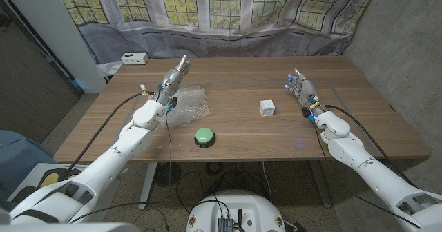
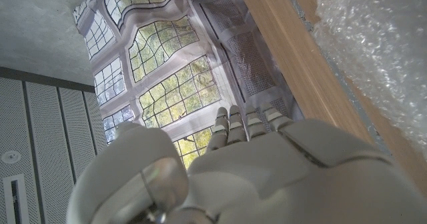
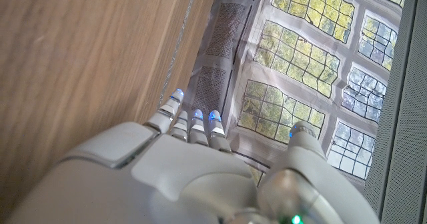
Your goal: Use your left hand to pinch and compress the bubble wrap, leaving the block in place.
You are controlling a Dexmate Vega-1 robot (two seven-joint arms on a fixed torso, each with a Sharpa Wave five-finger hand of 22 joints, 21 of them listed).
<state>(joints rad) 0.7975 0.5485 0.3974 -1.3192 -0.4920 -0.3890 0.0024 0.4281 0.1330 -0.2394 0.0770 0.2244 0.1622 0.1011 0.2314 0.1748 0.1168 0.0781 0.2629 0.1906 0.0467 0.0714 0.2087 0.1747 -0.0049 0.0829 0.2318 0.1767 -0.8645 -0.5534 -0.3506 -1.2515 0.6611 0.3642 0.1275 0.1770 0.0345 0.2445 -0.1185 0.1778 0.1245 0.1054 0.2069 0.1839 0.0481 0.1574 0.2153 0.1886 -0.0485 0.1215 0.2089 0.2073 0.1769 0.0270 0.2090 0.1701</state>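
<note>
- The wrap [image 1: 187,106] lies on the table [image 1: 290,132], just left of the green button [image 1: 205,136] and slightly beyond it; the block [image 1: 267,108] sits well right of the button, apart from the wrap, so squeezing the wrap need not disturb it
- The left hand [image 1: 174,77] is raised beyond the button, over the wrap's far left edge, fingers straight and holding nothing; probably poised to come down for a pinch, none yet made
- The right hand [image 1: 299,87] stands open beyond and right of the block, fingers together and empty, likely parked out of the way
- The left fingertips do not touch the wrap; in the left wrist view the wrap [image 2: 380,44] is cut off at the edge and the fingertips [image 2: 235,115] point away from it
</note>
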